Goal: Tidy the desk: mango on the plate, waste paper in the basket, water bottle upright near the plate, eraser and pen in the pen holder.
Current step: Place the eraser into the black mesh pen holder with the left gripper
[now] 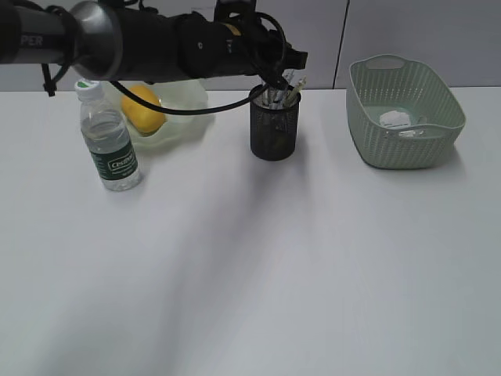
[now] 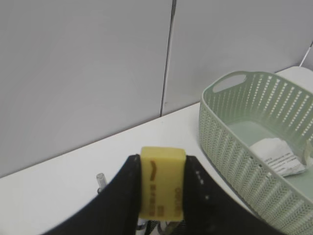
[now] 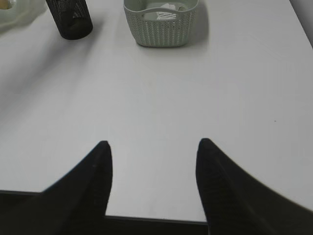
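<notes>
White desk against a grey panelled wall.

The wall (image 1: 407, 31) behind is plain pale grey, flat and bare, split into panels by thin dark vertical seams; one seam (image 2: 167, 56) runs straight down to where the wall meets the tabletop. The desk (image 1: 313, 274) is a smooth white surface filling nearly everything in sight, its near edge (image 3: 156, 218) showing as a straight line with darkness below. Light is soft and even, coming from above, and it leaves broad, faint grey shadows slanting across the left half of the white top. No floor or window shows.
</notes>
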Robot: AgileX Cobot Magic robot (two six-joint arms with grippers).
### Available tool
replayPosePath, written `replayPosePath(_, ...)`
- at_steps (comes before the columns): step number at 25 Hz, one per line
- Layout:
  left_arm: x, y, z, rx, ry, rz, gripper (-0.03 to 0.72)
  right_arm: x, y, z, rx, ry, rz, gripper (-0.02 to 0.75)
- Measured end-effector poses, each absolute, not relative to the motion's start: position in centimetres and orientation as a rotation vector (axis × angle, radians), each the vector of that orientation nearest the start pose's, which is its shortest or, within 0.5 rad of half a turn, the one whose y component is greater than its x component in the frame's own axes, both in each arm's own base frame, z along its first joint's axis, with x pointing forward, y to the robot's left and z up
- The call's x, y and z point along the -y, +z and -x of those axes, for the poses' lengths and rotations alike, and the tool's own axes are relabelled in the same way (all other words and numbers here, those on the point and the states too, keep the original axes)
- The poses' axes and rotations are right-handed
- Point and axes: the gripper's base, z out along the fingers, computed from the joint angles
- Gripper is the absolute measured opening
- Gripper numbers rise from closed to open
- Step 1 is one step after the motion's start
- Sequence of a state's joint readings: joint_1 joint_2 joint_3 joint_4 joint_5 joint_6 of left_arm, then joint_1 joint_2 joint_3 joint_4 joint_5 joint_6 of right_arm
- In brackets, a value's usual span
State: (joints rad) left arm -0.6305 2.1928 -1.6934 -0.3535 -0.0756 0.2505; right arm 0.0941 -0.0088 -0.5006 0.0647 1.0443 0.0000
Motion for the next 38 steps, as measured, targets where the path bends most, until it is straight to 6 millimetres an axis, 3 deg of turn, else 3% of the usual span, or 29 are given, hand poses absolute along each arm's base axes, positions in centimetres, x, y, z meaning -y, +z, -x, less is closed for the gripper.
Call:
replayPosePath(18,31.1,17.6,-43.1,-1.926,-0.440,-0.505,0.202,-0.5,27.9,0.6,-2.017,0.137,0.098,0.439)
replayPosePath(30,31.0,17.2,-43.5,-1.939,-0.438,-0.506,0.202,-0.5,27.9,0.6,-2.017,0.137,0.098,0.439)
replayPosePath(32,31.0,17.2,-43.5,-1.936,-0.437,-0.503,0.229,-0.5,27.9,0.6,-2.017,0.137,0.098,0.439)
replayPosePath(38,31.0,17.3,-43.6,-1.923,-0.436,-0.496,0.438,-0.5,27.9,0.6,-2.017,0.137,0.098,0.439)
